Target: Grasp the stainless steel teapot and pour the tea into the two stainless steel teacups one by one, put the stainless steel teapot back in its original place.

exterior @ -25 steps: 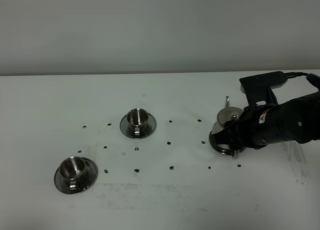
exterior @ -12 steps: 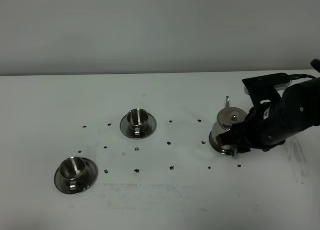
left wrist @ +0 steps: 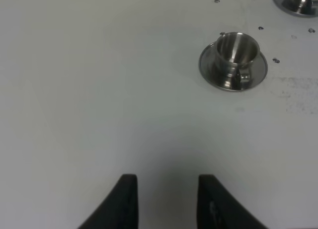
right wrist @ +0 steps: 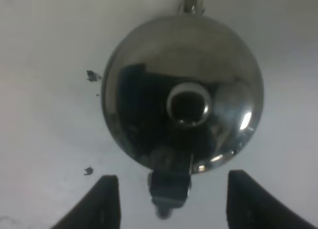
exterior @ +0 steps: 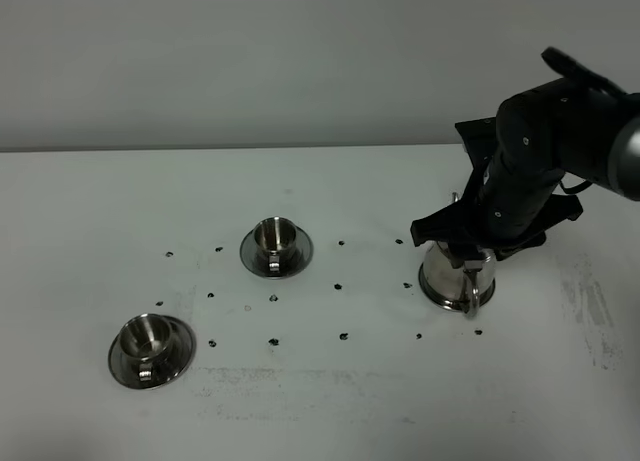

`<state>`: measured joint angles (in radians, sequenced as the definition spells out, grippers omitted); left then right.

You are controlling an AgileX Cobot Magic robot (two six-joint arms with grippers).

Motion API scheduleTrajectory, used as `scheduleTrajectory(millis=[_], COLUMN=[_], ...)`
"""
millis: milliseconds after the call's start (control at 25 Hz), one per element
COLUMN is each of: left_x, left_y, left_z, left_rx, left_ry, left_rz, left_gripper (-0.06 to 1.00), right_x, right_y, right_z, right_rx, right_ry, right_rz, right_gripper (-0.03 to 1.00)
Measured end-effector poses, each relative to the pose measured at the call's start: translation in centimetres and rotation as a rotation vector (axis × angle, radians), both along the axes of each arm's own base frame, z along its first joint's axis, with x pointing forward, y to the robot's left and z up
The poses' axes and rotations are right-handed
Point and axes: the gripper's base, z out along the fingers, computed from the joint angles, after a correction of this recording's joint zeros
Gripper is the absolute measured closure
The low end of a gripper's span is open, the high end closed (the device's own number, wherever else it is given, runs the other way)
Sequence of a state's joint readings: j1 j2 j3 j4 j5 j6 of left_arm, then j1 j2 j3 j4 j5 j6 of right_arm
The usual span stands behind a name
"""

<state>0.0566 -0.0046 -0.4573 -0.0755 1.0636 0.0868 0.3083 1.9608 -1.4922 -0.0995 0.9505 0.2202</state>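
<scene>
My right tool [right wrist: 174, 206] hangs straight over the stainless steel teapot [right wrist: 181, 95], pointing down at its lid. Its two fingers [right wrist: 105, 204] are spread wide apart and grip nothing. The pot's loop handle [right wrist: 170, 189] sits in the gap between them, and neither finger touches it. The lid knob [right wrist: 188, 105] lies just ahead of the fingertips, and the spout [right wrist: 193, 1] points away on the far side of the pot from the tool. From the high camera I see the teapot standing upright on the table [exterior: 100, 201], its top half hidden under my right arm. I cannot tell from here whether a saucer lies beneath it.

My left tool [left wrist: 166, 201] is high over bare table, well apart from everything, its fingers parted with nothing between them. One teacup [left wrist: 237, 52] stands on its saucer ahead of that tool and off to one side. The second teacup [exterior: 272, 243] stands beyond the first, nearer the teapot, also on a saucer. Both cups are upright. Small dark specks [exterior: 338, 286] are scattered over the table between the cups and the pot.
</scene>
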Motion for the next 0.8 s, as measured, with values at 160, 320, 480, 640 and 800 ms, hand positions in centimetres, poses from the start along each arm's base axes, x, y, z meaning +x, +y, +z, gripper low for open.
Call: scheduleTrajectory(millis=[160,320,480,640,800], left_x=[0.0,0.0,0.0,0.0,0.0], left_y=[0.0,0.0,0.0,0.0,0.0], left_z=[0.0,0.0,0.0,0.0,0.0], left_rx=[0.001,0.001,0.001,0.001,0.001], left_ry=[0.000,0.000,0.000,0.000,0.000], left_rz=[-0.001,-0.001,-0.001,-0.001,-0.001], left_gripper=[0.63,0.63,0.63,0.63,0.63], right_x=[0.0,-0.1,-0.1,0.3,0.5], right_y=[0.1,0.0,0.0,0.1,0.0], right_z=[-0.6,-0.5,-0.6,-1.5,-2.1], right_rx=[-0.004,-0.009,-0.010,-0.010,-0.021], right_ry=[0.038,0.052,0.055,0.058,0.064], right_rz=[-0.007,-0.008,-0.008,-0.007,-0.008], right_gripper=[0.50,0.50,0.50,0.50,0.50])
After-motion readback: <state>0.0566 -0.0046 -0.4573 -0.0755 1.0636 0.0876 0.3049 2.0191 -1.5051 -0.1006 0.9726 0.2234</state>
